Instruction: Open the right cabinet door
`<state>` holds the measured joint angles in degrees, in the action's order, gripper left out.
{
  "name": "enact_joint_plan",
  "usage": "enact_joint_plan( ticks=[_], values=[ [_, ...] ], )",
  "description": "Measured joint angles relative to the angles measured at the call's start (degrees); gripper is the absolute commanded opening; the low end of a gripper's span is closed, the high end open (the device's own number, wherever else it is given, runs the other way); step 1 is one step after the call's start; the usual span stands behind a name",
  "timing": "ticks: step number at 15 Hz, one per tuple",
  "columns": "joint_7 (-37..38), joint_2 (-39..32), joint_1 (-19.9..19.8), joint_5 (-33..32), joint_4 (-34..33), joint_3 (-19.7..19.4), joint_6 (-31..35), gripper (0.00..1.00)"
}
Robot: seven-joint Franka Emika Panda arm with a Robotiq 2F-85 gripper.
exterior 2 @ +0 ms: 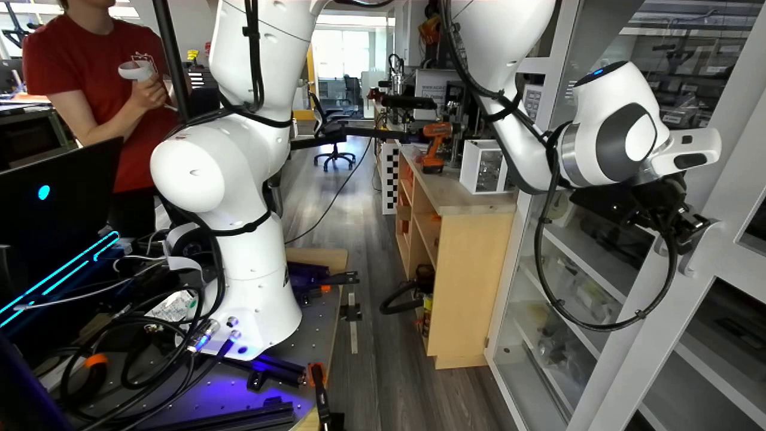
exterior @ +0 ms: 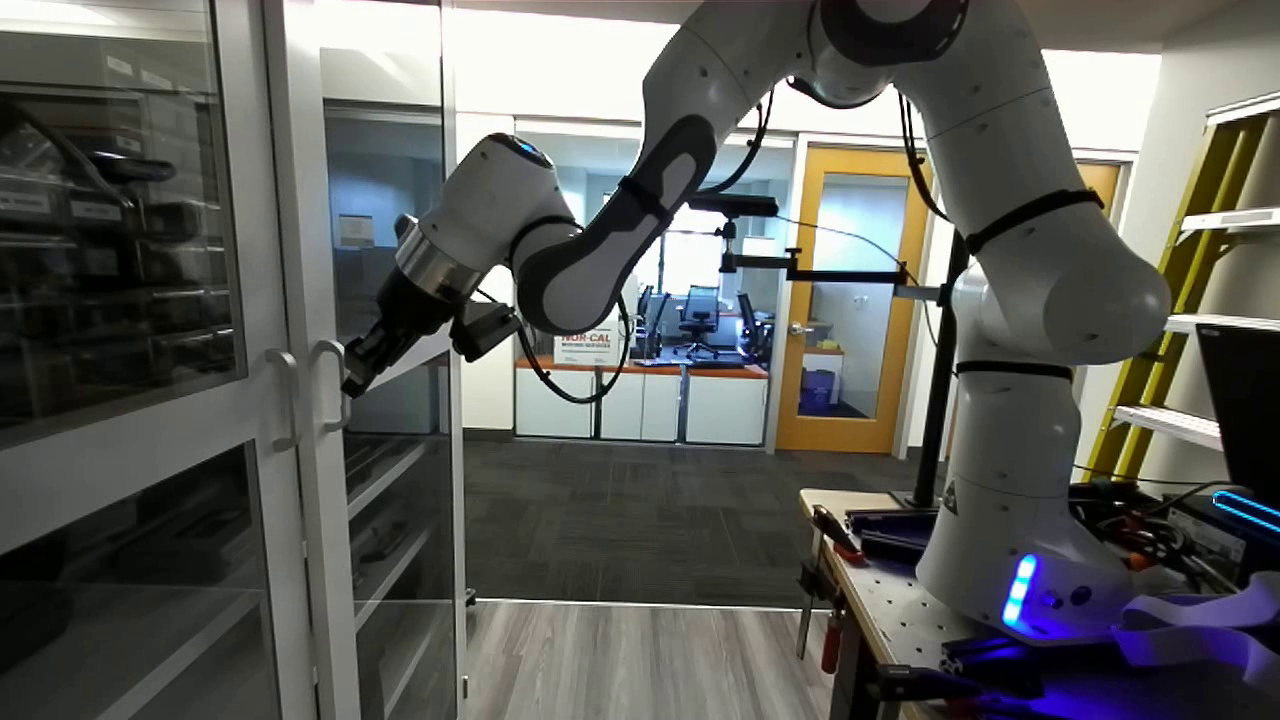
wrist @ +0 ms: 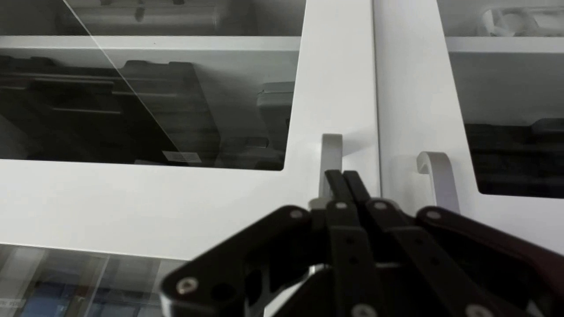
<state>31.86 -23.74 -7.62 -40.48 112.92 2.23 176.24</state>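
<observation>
The cabinet has two glass doors in white frames, and both look closed. The right door (exterior: 328, 520) has a pale grey arched handle (exterior: 326, 347). The wrist view seems upside down, so this door (wrist: 176, 202) and its handle (wrist: 331, 152) stand on its left there. My gripper (exterior: 357, 380) is shut, with its black fingertips (wrist: 343, 172) together and nothing seen between them. The fingertips overlap the handle's right part in the wrist view; I cannot tell whether they touch it. In an exterior view the gripper (exterior 2: 697, 222) is at this handle, partly covering it.
The left door's handle (exterior: 285, 400) stands close beside, and also shows in the wrist view (wrist: 443, 180). A cable loop (exterior 2: 541, 257) hangs from the wrist. A wooden bench (exterior 2: 473, 269) stands beside the cabinet. A person (exterior 2: 102, 90) stands behind the robot's table (exterior: 890, 610).
</observation>
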Motion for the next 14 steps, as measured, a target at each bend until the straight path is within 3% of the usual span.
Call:
enact_joint_plan(
  ticks=[2,3,6,14],
  values=[
    [-1.4,-0.2,-1.3,0.3,0.0,1.4,0.1,0.01],
    [-2.1,-0.3,-2.0,0.5,0.0,2.0,0.2,0.2],
    [-4.2,-0.5,-3.6,0.6,0.0,3.6,0.2,0.39],
    [-9.5,-2.1,-3.7,0.2,-2.6,3.0,1.3,0.91]
  ],
)
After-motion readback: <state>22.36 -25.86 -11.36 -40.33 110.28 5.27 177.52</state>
